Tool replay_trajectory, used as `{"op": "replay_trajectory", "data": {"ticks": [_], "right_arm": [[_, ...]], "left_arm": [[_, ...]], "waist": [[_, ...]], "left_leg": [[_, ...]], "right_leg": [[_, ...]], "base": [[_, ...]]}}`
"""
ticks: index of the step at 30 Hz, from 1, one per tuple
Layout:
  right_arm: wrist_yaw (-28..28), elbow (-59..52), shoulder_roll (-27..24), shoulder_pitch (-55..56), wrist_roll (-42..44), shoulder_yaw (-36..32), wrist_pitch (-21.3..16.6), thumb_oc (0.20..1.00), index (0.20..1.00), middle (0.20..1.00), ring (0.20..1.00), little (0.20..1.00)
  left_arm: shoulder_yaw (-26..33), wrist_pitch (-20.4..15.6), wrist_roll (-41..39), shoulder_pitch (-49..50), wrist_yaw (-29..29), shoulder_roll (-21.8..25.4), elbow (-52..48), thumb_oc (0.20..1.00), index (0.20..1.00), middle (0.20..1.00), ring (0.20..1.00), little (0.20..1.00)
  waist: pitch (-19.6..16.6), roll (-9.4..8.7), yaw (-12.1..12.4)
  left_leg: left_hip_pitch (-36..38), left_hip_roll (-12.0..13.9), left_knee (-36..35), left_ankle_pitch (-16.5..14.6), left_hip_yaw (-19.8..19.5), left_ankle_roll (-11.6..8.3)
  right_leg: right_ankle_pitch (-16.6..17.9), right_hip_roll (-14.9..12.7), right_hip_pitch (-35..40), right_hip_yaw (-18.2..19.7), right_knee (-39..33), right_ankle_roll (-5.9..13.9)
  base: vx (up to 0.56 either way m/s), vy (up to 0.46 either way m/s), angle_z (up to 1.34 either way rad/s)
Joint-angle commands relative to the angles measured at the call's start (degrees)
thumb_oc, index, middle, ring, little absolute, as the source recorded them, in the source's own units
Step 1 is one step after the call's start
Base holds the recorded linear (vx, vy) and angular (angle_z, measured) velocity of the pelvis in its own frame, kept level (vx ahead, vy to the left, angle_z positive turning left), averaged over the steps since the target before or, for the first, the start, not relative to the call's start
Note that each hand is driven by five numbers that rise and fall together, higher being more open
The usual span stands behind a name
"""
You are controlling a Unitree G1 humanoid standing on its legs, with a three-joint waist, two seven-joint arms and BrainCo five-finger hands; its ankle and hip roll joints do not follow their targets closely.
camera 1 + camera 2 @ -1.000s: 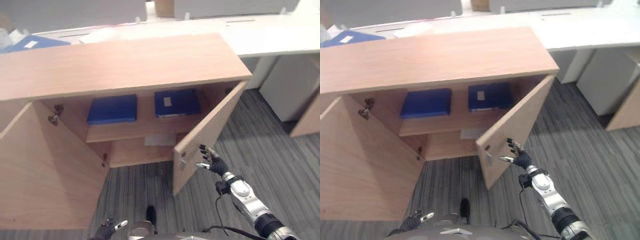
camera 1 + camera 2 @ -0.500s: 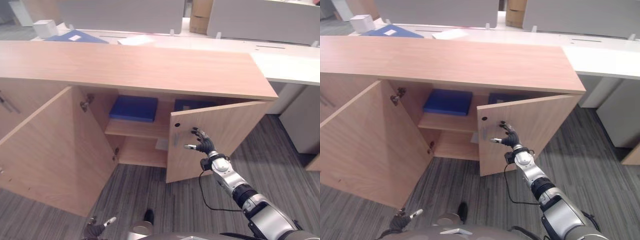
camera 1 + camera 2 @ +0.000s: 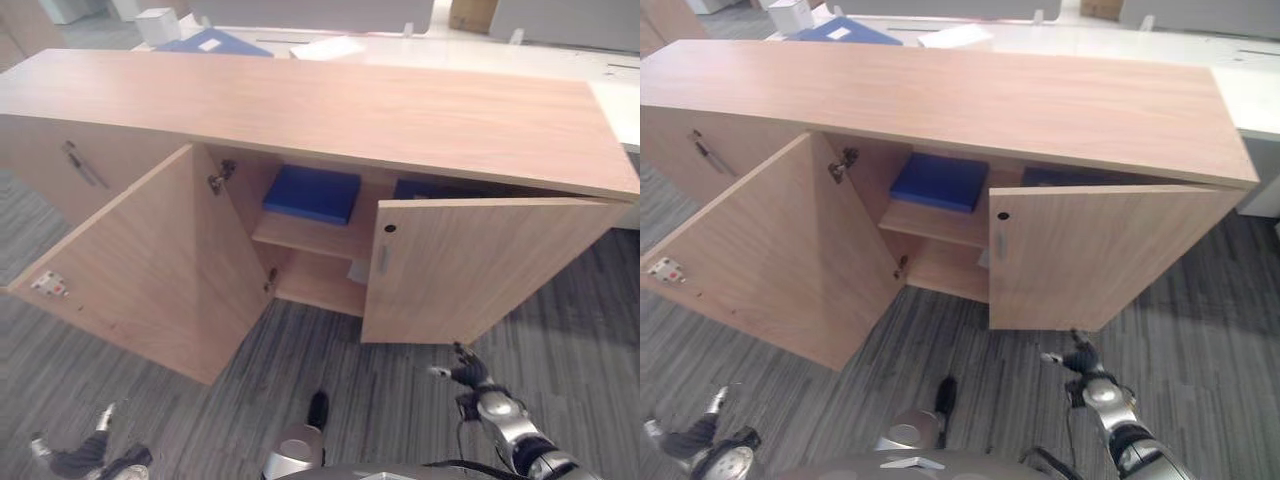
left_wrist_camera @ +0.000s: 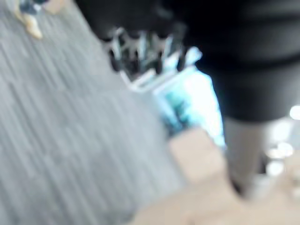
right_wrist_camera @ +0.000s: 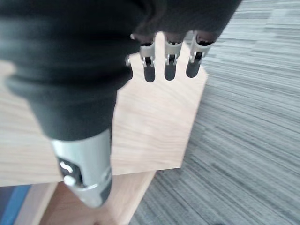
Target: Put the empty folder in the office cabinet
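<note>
Left eye view: cabinet (image 3: pixel 330 110) shelf (image 3: pixel 310 235) holds blue folder (image 3: pixel 312 193).

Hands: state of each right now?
Left hand: raised well above the floor, holding nothing; fingers too unclear to call.
Right hand: open, empty, off the right door.

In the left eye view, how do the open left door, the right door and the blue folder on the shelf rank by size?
1. Open left door, though it swings nearer the camera.
2. Right door.
3. Blue folder, partly hidden.
</note>
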Motion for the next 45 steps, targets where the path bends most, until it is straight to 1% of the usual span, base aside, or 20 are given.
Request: {"op": "replay_trajectory", "data": {"ticks": [1,6,8,11,17,21,23,24,26,28,29,31,32,34,35,36,39,41,43,45], "right_arm": [[-1.5,-3.3,-1.8,-2.8,-2.1,-1.4,-2.6,1.000,1.000,1.000,1.000,1.000],[-1.1,-4.7,-3.9,1.7,-2.4,-4.5,-3.9,1.000,1.000,1.000,1.000,1.000],[-1.4,-5.1,-4.6,3.9,-2.7,-5.8,-4.6,1.000,1.000,1.000,1.000,1.000],[-2.0,-5.0,-5.1,5.4,-1.6,-7.7,-5.1,1.000,1.000,1.000,1.000,1.000],[-1.7,-4.5,-5.9,4.4,2.0,-10.2,-7.8,1.000,1.000,1.000,1.000,1.000],[-1.0,-5.5,-6.4,3.0,2.6,-10.8,-7.6,1.000,1.000,1.000,1.000,1.000],[-0.4,-5.7,-7.1,2.1,2.9,-11.1,-7.7,1.000,1.000,1.000,1.000,1.000],[0.6,-6.2,-9.0,0.8,3.6,-11.9,-6.5,1.000,1.000,1.000,1.000,1.000],[1.0,-6.3,-9.8,0.3,3.4,-12.2,-6.1,1.000,1.000,1.000,1.000,1.000],[1.5,-5.7,-11.5,-0.6,3.9,-12.4,-5.2,1.000,1.000,1.000,1.000,1.000],[2.9,-5.0,-12.3,-0.9,4.2,-12.5,-5.8,1.000,1.000,1.000,1.000,1.000],[3.7,-5.0,-12.7,-1.0,4.7,-12.5,-6.3,1.000,1.000,1.000,1.000,1.000],[4.0,-5.1,-12.8,-1.0,5.3,-12.3,-6.8,1.000,1.000,1.000,1.000,1.000],[4.5,-6.6,-12.4,-1.5,8.5,-11.8,-7.2,1.000,1.000,1.000,1.000,1.000],[4.8,-7.2,-12.3,-1.7,9.2,-12.0,-7.2,1.000,1.000,1.000,1.000,1.000],[4.8,-7.2,-12.4,-1.7,9.4,-12.1,-7.3,1.000,1.000,1.000,1.000,1.000],[4.9,-8.6,-12.3,-2.5,11.4,-12.7,-6.7,1.000,1.000,1.000,1.000,1.000],[5.3,-8.9,-12.4,-2.4,11.6,-13.1,-6.7,1.000,1.000,1.000,1.000,1.000],[5.7,-9.9,-12.3,-1.9,12.1,-13.8,-6.4,1.000,1.000,1.000,1.000,1.000],[4.9,-11.0,-11.9,-1.4,11.8,-14.3,-5.9,1.000,1.000,1.000,1.000,1.000]], "left_arm": [[0.5,-2.5,1.3,-2.5,2.8,6.9,-3.8,1.000,1.000,1.000,1.000,1.000],[6.8,-0.4,-1.4,-3.6,5.1,12.4,-3.8,1.000,1.000,1.000,1.000,1.000],[10.1,0.6,-2.7,-4.0,5.9,15.8,-3.4,1.000,1.000,1.000,1.000,1.000],[13.0,0.2,-4.0,-4.3,5.5,19.6,-3.1,1.000,1.000,1.000,1.000,1.000],[16.1,2.4,-8.6,-7.3,-1.3,27.3,-3.0,1.000,1.000,1.000,1.000,1.000],[16.4,3.1,-10.3,-9.0,-6.0,30.1,-2.9,1.000,1.000,1.000,1.000,1.000],[16.4,4.1,-10.6,-10.2,-8.2,31.9,-3.3,1.000,1.000,1.000,1.000,1.000],[16.4,5.4,-13.1,-11.7,-11.3,34.3,-2.9,1.000,1.000,1.000,1.000,1.000],[16.6,5.7,-13.5,-12.1,-11.9,35.2,-2.5,1.000,1.000,1.000,1.000,1.000],[17.0,6.8,-14.0,-13.8,-13.4,38.4,-1.8,1.000,1.000,1.000,1.000,1.000],[16.8,8.4,-13.6,-15.5,-14.7,41.1,-2.1,1.000,1.000,1.000,1.000,1.000],[16.4,8.7,-14.2,-16.6,-16.0,42.4,-2.6,1.000,1.000,1.000,1.000,1.000],[15.8,9.1,-15.6,-17.9,-18.7,43.3,-2.9,1.000,1.000,1.000,1.000,1.000],[13.4,11.9,-16.6,-20.8,-27.6,43.9,-3.6,1.000,1.000,1.000,1.000,1.000],[12.2,12.6,-16.5,-21.4,-30.4,43.3,-3.8,1.000,1.000,1.000,1.000,1.000],[12.1,12.8,-16.6,-21.5,-30.9,43.3,-3.7,1.000,1.000,1.000,1.000,1.000],[7.8,13.2,-18.0,-22.3,-40.0,41.0,-1.4,1.000,1.000,1.000,1.000,1.000],[6.2,12.8,-18.3,-22.8,-41.6,40.2,-0.6,1.000,1.000,1.000,1.000,1.000],[2.1,12.5,-19.5,-23.4,-46.4,37.1,0.3,1.000,1.000,1.000,1.000,1.000],[-0.7,11.9,-19.0,-23.9,-47.9,34.8,0.6,1.000,1.000,1.000,1.000,1.000]], "waist": [[2.8,-2.73,0.4],[4.1,-3.87,-1.5],[5.0,-4.94,-2.3],[6.2,-6.34,-2.9],[10.1,-8.51,-3.7],[11.8,-9.57,-4.1],[12.7,-10.14,-4.4],[14.1,-10.66,-4.9],[14.5,-10.82,-5.0],[15.9,-11.44,-5.3],[16.9,-12.26,-5.6],[17.5,-12.78,-5.7],[17.8,-13.31,-5.9],[18.0,-14.65,-6.3],[17.9,-14.90,-6.5],[17.9,-14.89,-6.5],[17.2,-14.86,-8.0],[16.9,-14.72,-8.5],[15.9,-14.01,-10.2],[15.4,-13.25,-11.6]], "left_leg": [[3.8,2.5,0.5,-8.6,3.4,-3.23],[3.3,2.5,0.4,-9.4,4.6,-2.49],[3.0,2.1,0.3,-10.1,5.1,-1.95],[2.5,1.6,0.3,-11.0,5.4,-1.08],[0.3,1.1,0.7,-12.1,6.3,0.67],[-0.9,1.2,1.8,-12.8,6.9,1.13],[-1.7,1.4,2.4,-13.0,7.3,1.29],[-3.2,1.8,3.2,-13.0,7.8,1.20],[-3.8,2.1,3.5,-13.0,7.9,1.11],[-5.2,2.6,4.3,-13.0,8.1,1.02],[-6.2,3.0,4.9,-13.1,8.0,0.95],[-6.8,3.3,5.1,-13.2,7.9,0.90],[-7.1,3.5,5.2,-13.3,7.7,0.95],[-7.2,3.7,5.3,-14.0,7.9,0.99],[-7.0,3.8,5.3,-14.1,8.1,0.87],[-7.0,3.8,5.2,-14.1,8.1,0.86],[-6.0,3.3,5.2,-14.6,8.6,1.00],[-5.7,3.2,5.3,-14.8,8.8,1.07],[-4.4,2.7,5.2,-15.2,9.6,1.33],[-3.5,2.4,5.1,-15.4,10.1,1.52]], "right_leg": [[-2.5,1.2,-1.7,0.3,0.1,-2.67],[-2.3,0.9,-3.0,1.5,0.3,-2.05],[-1.9,0.4,-3.9,2.1,0.4,-1.40],[-1.2,0.1,-5.0,2.8,0.5,-0.64],[0.2,-0.9,-9.3,4.6,2.6,1.12],[0.7,-1.1,-11.2,5.9,3.4,1.55],[0.8,-1.0,-12.1,6.5,3.8,1.67],[0.8,-0.9,-13.3,7.3,4.2,1.72],[0.7,-0.8,-13.9,7.6,4.5,1.65],[0.7,-0.5,-15.3,8.5,5.3,1.52],[0.7,-0.1,-16.4,9.4,5.8,1.51],[0.7,0.2,-17.0,9.8,6.1,1.54],[0.7,0.4,-17.4,10.2,6.4,1.64],[0.7,0.8,-17.6,10.8,6.1,1.90],[0.8,0.9,-17.5,10.9,6.0,1.98],[0.8,0.9,-17.5,11.0,6.0,1.99],[1.3,1.0,-17.3,12.6,5.3,2.18],[1.5,0.9,-17.3,13.2,5.1,2.16],[1.9,0.9,-17.1,14.6,4.7,2.22],[2.1,0.8,-17.2,15.8,4.8,2.23]], "base": [[-0.01,0.170,0.09],[-0.03,0.202,0.01],[-0.07,0.214,-0.11],[-0.07,0.138,-0.01],[-0.10,0.119,0.03],[-0.05,0.078,0.12],[-0.10,0.122,0.15],[-0.12,0.171,0.13],[-0.08,0.128,0.08],[-0.09,0.095,0.00],[-0.09,0.022,-0.02],[-0.04,-0.034,0.07],[-0.01,-0.065,0.12],[0.01,-0.106,0.07],[0.01,-0.077,-0.01],[0.02,-0.033,-0.08],[0.05,-0.007,-0.10],[0.05,0.011,-0.08],[0.08,0.058,-0.22],[0.07,0.066,-0.20]]}}
